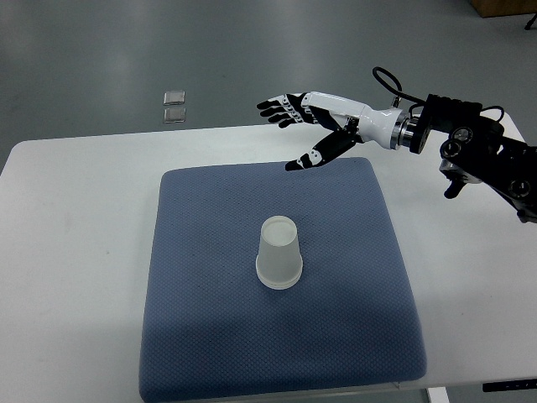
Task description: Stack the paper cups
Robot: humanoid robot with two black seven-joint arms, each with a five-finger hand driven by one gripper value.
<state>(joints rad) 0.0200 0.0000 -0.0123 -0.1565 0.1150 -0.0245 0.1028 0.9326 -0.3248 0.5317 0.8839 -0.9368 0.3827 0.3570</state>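
Note:
A white paper cup [278,252] stands upside down near the middle of a blue mat [201,294]. It may be more than one cup stacked; I cannot tell. My right hand [289,134] is above the mat's far edge, up and to the right of the cup, well apart from it. Its fingers are spread and hold nothing. The right arm [470,143] comes in from the right edge. The left arm is not in view.
The mat lies on a white table [67,252]. Two small grey squares [174,106] lie on the floor beyond the table's far edge. A brown box corner [503,7] shows at the top right.

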